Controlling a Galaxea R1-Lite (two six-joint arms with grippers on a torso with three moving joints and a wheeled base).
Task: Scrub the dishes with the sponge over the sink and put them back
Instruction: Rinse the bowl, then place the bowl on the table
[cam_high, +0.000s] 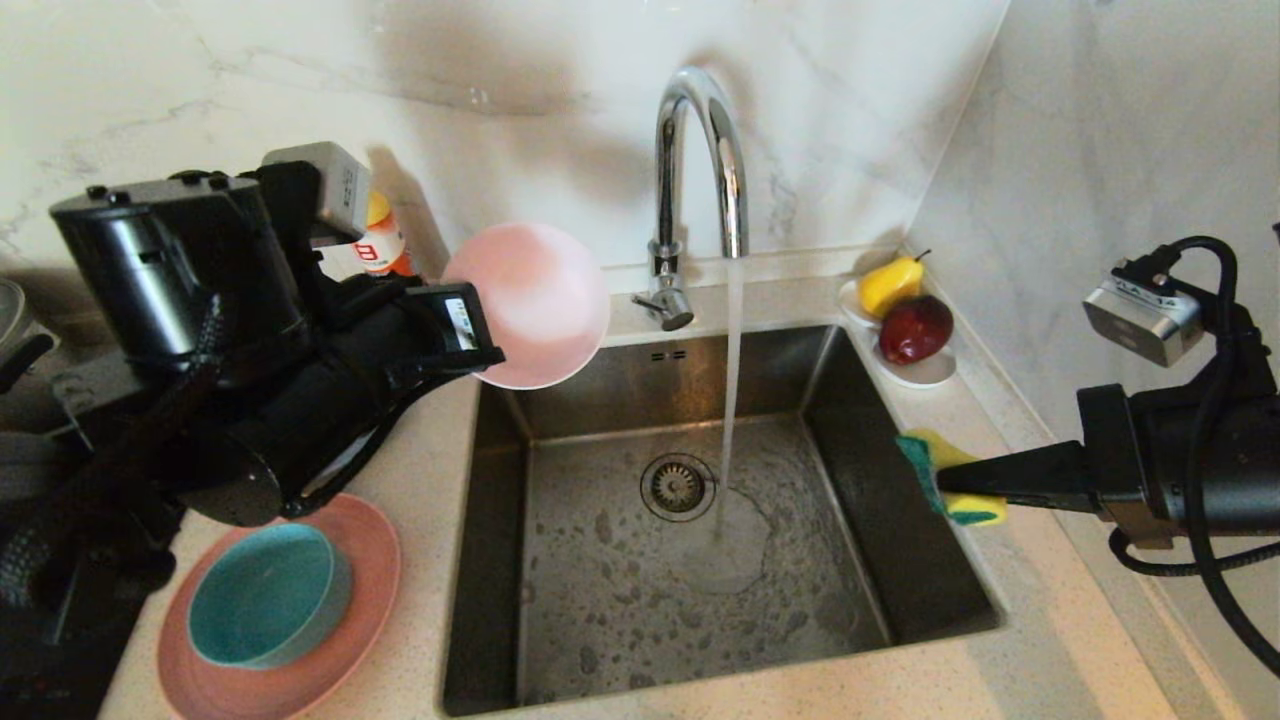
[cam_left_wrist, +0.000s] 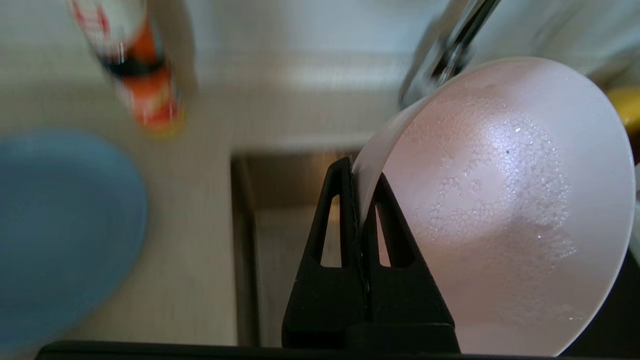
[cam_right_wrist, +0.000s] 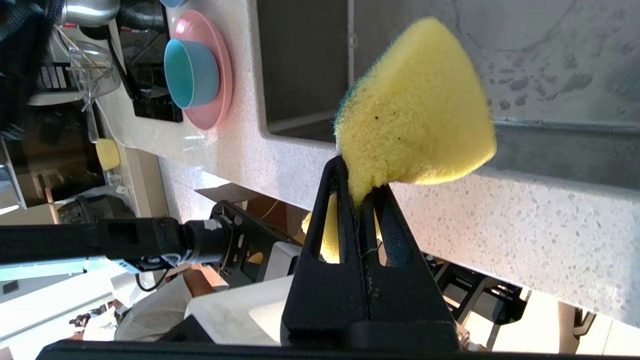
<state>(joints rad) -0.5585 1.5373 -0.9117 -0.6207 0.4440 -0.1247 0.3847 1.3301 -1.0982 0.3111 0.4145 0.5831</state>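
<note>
My left gripper (cam_high: 488, 358) is shut on the rim of the pale pink bowl (cam_high: 530, 300), which is tipped on edge above the sink's back left corner. Up close, the left gripper (cam_left_wrist: 361, 172) pinches the rim of that bowl (cam_left_wrist: 500, 200), whose surface is beaded with droplets. My right gripper (cam_high: 945, 482) is shut on the yellow and green sponge (cam_high: 975, 510) over the sink's right rim. In the right wrist view the right gripper (cam_right_wrist: 361, 175) squeezes one end of the sponge (cam_right_wrist: 415, 110). The steel sink (cam_high: 600, 560) is wet. A teal bowl (cam_high: 265, 595) sits on the salmon-pink plate (cam_high: 360, 560) at front left. A blue-grey plate (cam_left_wrist: 60, 225) lies on the counter.
The faucet (cam_high: 700, 150) runs; its stream (cam_high: 733, 380) falls beside the drain strainer (cam_high: 677, 487). A white fruit dish (cam_high: 925, 372) with a pear and a red apple sits at the back right corner. An orange-labelled bottle (cam_high: 380, 245) stands behind my left arm.
</note>
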